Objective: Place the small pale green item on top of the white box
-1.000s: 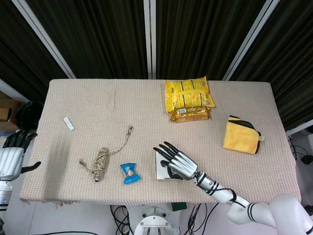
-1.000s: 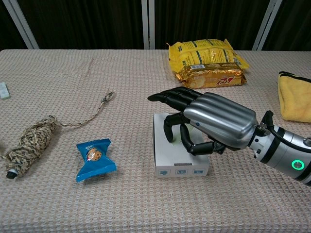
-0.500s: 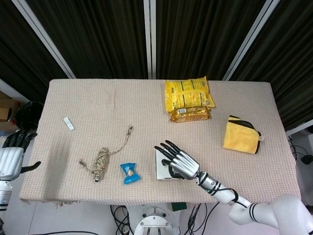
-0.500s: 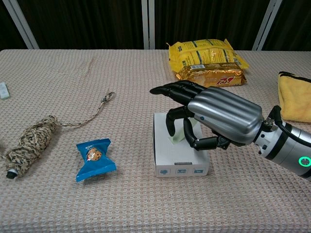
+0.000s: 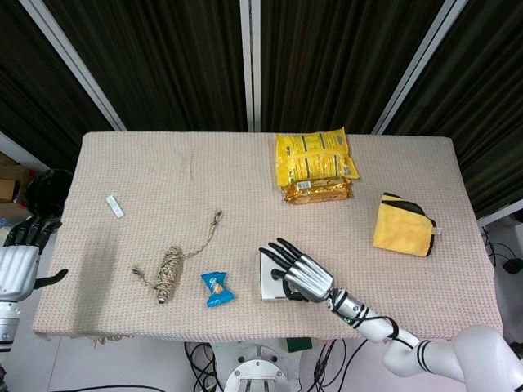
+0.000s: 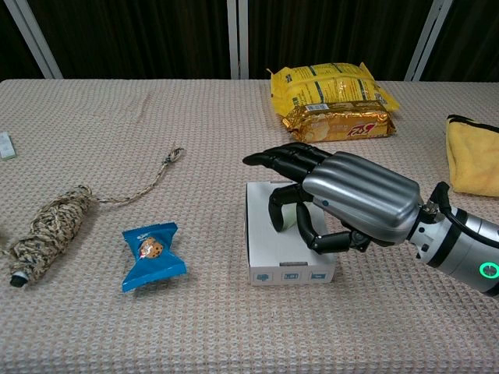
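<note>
Right robot hand (image 6: pixel 343 204) above the white cardboard box (image 6: pixel 287 251), fingers curled and empty; compared with a second ago it has barely moved, and the small pale green item (image 6: pixel 283 220) lies on the box top beneath the fingertips. The hand is still hovering over the box. The left robot hand (image 5: pixel 20 260) idles beside the desk (image 5: pixel 131 171) edge, fingers apart and holding nothing. Beyond the right robot hand lie yellow snack packets (image 6: pixel 331 101); their lettering is too small to read. Small pictograms on the box front are likewise illegible, as is any print on the blue cookie wrapper (image 6: pixel 152 253) to its left.
</note>
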`<control>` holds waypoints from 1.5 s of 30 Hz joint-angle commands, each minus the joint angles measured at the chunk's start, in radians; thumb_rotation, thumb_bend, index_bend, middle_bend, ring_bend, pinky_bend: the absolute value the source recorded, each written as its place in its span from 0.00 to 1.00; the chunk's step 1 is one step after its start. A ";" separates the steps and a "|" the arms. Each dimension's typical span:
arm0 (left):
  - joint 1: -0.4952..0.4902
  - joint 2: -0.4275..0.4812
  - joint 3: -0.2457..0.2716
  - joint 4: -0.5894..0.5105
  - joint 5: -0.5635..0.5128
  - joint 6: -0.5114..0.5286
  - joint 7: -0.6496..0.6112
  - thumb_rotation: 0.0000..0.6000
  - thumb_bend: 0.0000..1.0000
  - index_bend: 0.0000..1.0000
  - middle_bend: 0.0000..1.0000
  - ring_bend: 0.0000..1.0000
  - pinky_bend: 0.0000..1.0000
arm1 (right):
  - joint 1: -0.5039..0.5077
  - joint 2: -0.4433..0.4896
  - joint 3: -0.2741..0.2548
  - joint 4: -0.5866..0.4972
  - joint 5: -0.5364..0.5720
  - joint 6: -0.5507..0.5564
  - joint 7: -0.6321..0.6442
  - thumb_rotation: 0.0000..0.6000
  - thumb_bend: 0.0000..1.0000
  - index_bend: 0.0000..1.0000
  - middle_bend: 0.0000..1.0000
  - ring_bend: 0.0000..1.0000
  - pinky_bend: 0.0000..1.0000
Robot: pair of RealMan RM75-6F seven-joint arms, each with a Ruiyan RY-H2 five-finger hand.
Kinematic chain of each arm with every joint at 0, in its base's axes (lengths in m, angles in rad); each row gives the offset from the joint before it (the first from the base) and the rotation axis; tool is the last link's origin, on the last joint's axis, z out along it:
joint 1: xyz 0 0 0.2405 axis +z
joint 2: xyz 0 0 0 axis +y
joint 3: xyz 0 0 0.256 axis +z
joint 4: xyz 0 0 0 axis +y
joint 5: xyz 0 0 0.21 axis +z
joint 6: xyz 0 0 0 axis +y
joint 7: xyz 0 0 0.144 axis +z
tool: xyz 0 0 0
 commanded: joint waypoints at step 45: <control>-0.001 -0.005 -0.001 0.016 -0.008 -0.012 -0.014 1.00 0.06 0.20 0.12 0.08 0.14 | 0.009 -0.021 0.024 0.021 0.007 0.010 0.014 0.53 0.93 0.47 0.00 0.00 0.00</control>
